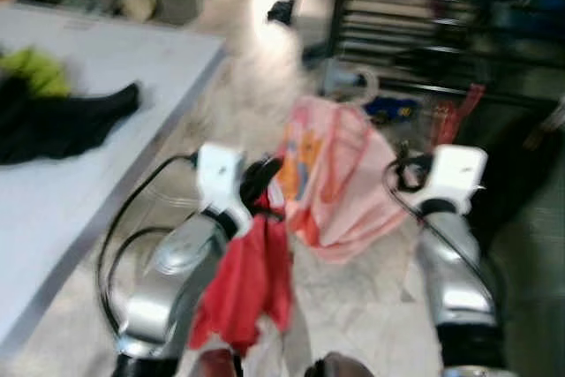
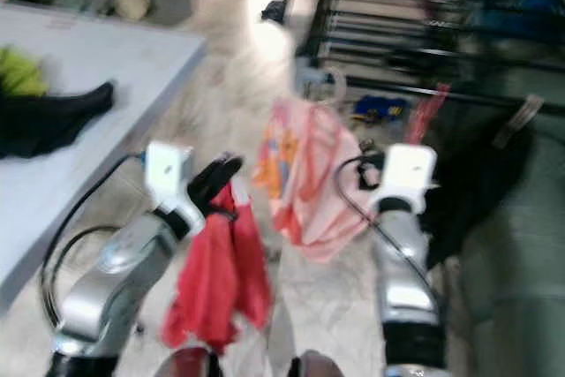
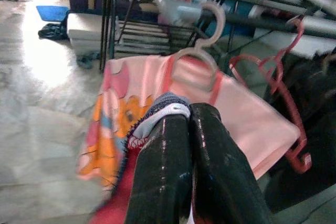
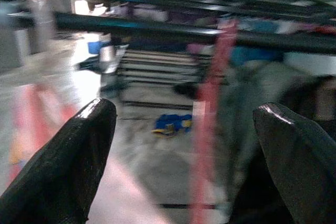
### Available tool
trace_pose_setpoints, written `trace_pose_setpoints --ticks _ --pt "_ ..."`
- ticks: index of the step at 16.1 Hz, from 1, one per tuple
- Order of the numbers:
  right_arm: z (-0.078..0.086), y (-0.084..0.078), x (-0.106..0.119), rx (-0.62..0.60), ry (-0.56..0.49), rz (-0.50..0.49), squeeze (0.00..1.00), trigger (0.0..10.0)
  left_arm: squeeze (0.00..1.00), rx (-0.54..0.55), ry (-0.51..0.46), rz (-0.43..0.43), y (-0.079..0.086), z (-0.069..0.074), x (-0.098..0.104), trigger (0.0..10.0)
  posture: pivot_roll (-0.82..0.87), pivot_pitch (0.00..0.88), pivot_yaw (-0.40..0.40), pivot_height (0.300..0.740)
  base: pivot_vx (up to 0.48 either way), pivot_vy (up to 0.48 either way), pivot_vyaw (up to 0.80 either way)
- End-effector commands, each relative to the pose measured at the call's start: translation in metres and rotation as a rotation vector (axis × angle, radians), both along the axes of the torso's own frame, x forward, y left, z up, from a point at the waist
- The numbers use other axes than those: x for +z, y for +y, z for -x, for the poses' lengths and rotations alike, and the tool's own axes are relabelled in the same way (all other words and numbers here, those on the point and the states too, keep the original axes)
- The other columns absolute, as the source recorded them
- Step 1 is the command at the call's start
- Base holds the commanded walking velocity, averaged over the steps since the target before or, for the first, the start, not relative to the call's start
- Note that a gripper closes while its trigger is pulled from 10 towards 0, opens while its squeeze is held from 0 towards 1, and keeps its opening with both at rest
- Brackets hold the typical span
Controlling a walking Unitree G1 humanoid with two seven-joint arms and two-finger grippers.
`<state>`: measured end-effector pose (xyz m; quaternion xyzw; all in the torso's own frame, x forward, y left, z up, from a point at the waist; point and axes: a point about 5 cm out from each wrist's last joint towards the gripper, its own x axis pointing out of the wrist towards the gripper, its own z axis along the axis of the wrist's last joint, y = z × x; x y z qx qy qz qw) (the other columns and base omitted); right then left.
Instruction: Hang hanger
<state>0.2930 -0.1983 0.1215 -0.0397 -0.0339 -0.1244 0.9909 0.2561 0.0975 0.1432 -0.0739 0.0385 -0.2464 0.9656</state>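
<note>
Hanger (image 1: 353, 86) with the pink printed garment (image 1: 331, 178) on it hung out in front of the robot in the head views, hook up, on the dark drying rack (image 1: 424, 15) — everything blurry, so the robot was probably walking. The left gripper (image 1: 262, 184) was clamped on cloth, with a red garment (image 1: 247, 284) hanging below it. A grey table (image 1: 106, 130) with a black garment (image 1: 62, 121) was off to the left.

Left wrist view: fingers (image 3: 163, 171) were pinched on a blue-and-white hem, with the pale hook just beyond, hooked over a rack bar.

Right wrist view: the right gripper (image 4: 184, 156) was wide open and empty, facing a rack bar (image 4: 157, 27) and a red hanger (image 4: 210, 119).

I'd say lift a hook clear above a bar, then lower it — don't drag.
</note>
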Motion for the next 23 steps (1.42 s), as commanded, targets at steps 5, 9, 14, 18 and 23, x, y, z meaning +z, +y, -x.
trace_pose_setpoints --ticks 5,9,14,18,23 --pt "0.012 -0.007 -0.007 -0.051 0.02 0.018 0.0 10.0 0.0 0.104 -0.033 -0.057 0.033 0.002 -0.007 10.0 0.02 0.051 0.002 0.74 0.124 0.133 -0.09" --pt "0.003 -0.022 -0.011 -0.111 0.072 0.058 0.0 10.0 0.0 0.077 -0.089 -0.058 0.029 -0.007 0.004 10.0 0.02 0.052 0.002 0.74 0.321 0.356 -0.1" --pt "0.003 -0.025 -0.018 -0.099 0.103 0.052 0.0 10.0 0.0 0.072 -0.085 -0.034 0.028 -0.005 0.004 10.0 0.02 0.056 -0.005 0.74 0.332 0.347 -0.52" --pt "0.003 -0.023 -0.02 -0.107 0.114 0.079 0.0 10.0 0.0 0.055 -0.093 -0.036 0.024 -0.005 0.004 10.0 0.02 0.059 -0.006 0.74 0.42 0.087 0.0" --pt "0.004 -0.03 -0.021 -0.152 0.131 0.117 0.0 10.0 0.0 0.051 -0.075 -0.023 0.018 -0.003 0.003 10.0 0.02 0.065 -0.006 0.74 0.161 0.0 0.0"
